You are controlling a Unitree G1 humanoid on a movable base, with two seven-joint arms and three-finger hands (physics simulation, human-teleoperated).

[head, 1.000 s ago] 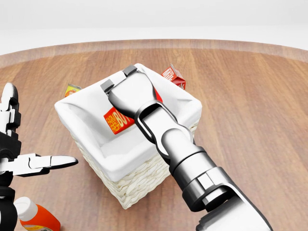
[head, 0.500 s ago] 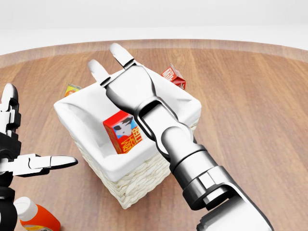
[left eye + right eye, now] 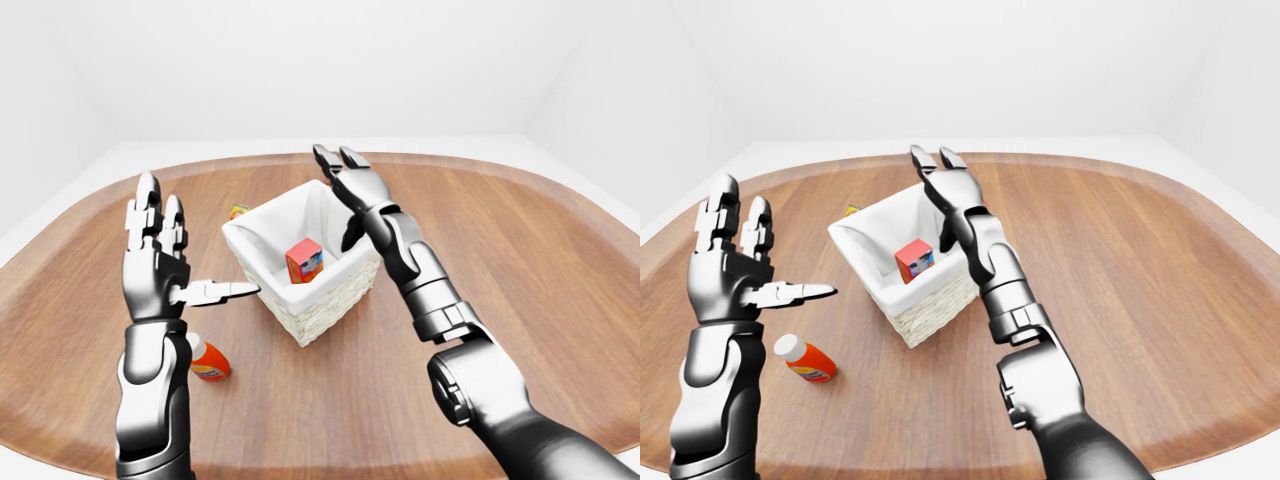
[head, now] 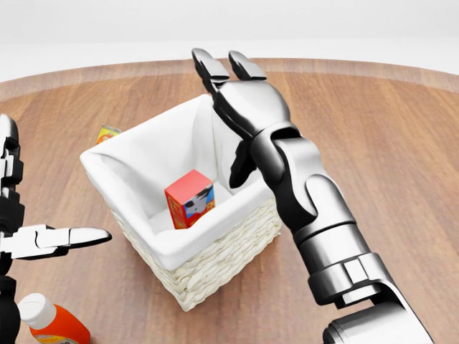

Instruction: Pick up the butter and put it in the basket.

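The butter (image 4: 191,198), a red box with a picture on its side, lies inside the white-lined wicker basket (image 4: 129,215) in the middle of the head view. My right hand (image 4: 240,100) is open and empty, raised above the basket's top-right rim, fingers spread and pointing up. My left hand (image 3: 160,255) is open and empty, held up to the left of the basket, thumb pointing toward it.
An orange bottle with a white cap (image 4: 50,324) lies on the wooden table (image 4: 373,143) at the bottom left. A small yellow-orange box (image 4: 107,133) sits past the basket's upper-left corner. The table's edge curves along the top of the head view.
My right hand let go of the butter, which dropped into the basket. The hand opened and lifted up and to the right. The left hand barely moved.
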